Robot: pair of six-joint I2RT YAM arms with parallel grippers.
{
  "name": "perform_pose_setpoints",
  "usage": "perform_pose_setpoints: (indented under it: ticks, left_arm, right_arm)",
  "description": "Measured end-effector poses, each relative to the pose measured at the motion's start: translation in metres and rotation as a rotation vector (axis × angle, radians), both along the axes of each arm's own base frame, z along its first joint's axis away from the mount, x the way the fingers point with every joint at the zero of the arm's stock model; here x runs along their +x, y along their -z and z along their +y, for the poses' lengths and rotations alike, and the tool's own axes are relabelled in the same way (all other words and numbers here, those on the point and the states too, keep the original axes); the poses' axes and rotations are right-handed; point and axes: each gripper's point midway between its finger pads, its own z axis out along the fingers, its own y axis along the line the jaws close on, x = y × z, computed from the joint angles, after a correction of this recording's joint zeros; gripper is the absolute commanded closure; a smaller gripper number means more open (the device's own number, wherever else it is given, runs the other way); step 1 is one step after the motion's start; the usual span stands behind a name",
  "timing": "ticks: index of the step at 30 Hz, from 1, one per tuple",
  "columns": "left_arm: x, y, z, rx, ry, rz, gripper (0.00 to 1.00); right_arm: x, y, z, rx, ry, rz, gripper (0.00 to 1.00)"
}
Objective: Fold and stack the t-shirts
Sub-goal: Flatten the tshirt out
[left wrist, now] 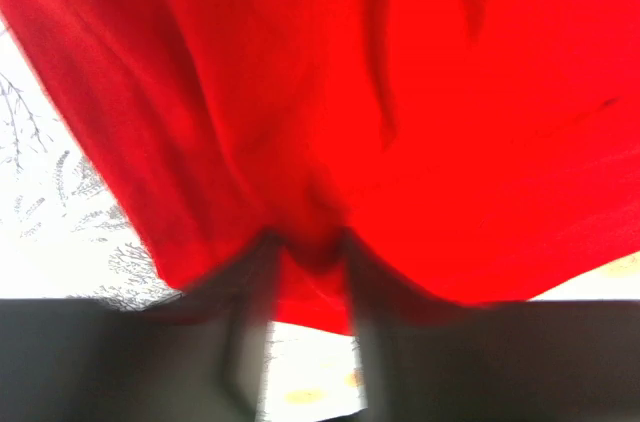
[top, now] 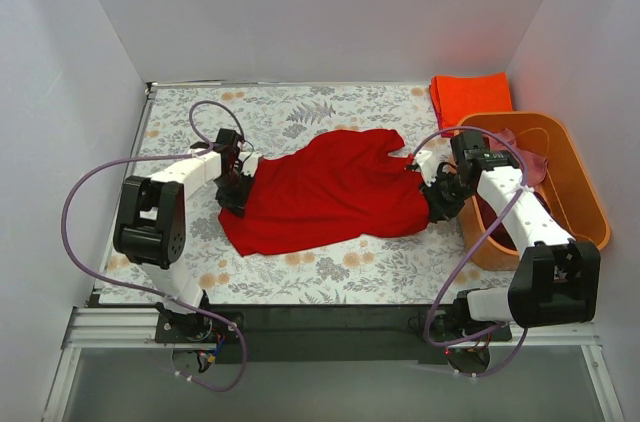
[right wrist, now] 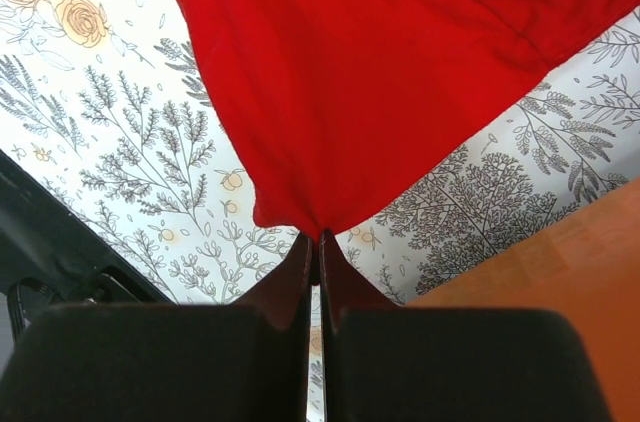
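Top external: my left hand [top: 236, 190] and right hand [top: 431, 196] each pinch an edge of the red shirt [top: 330, 192], spread over the table [top: 300, 112].

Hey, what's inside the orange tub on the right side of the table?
Pink cloth shows bunched at the far end of the orange tub. The right arm crosses its left side, hiding whatever lies beneath it.

Blurred in the wrist view: left fingers [left wrist: 245, 307]. Cut off there by top and side edges: red shirt [left wrist: 400, 92]. Cropped at the right wrist view's corner: tub [right wrist: 575, 262]. Half hidden behind the right arm [top: 520, 214]: pink cloth [top: 531, 164].
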Motion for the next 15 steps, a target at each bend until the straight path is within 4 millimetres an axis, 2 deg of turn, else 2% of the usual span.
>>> perform_pose_setpoints:
  ticks: [1,4,6,12,15]
  left_arm:
    - [0.001,-0.001,0.0,0.0,-0.004,-0.005,1.0]
    - [-0.002,-0.003,0.002,-0.004,-0.022,-0.027,1.0]
    - [-0.008,-0.013,0.005,-0.009,-0.036,-0.042,1.0]
    - [-0.017,-0.083,0.033,-0.035,-0.121,-0.222,1.0]
    - [-0.017,-0.112,0.036,-0.043,-0.12,-0.269,1.0]
  right_arm:
    - [-0.001,0.0,0.001,0.003,0.0,0.002,0.99]
    - [-0.005,-0.004,0.004,0.023,-0.007,0.004,0.99]
    - [-0.01,-0.01,0.006,0.042,-0.021,-0.002,0.99]
    - [-0.033,-0.037,0.016,0.121,-0.075,-0.059,0.99]
    - [-0.04,-0.045,0.02,0.151,-0.088,-0.067,0.99]
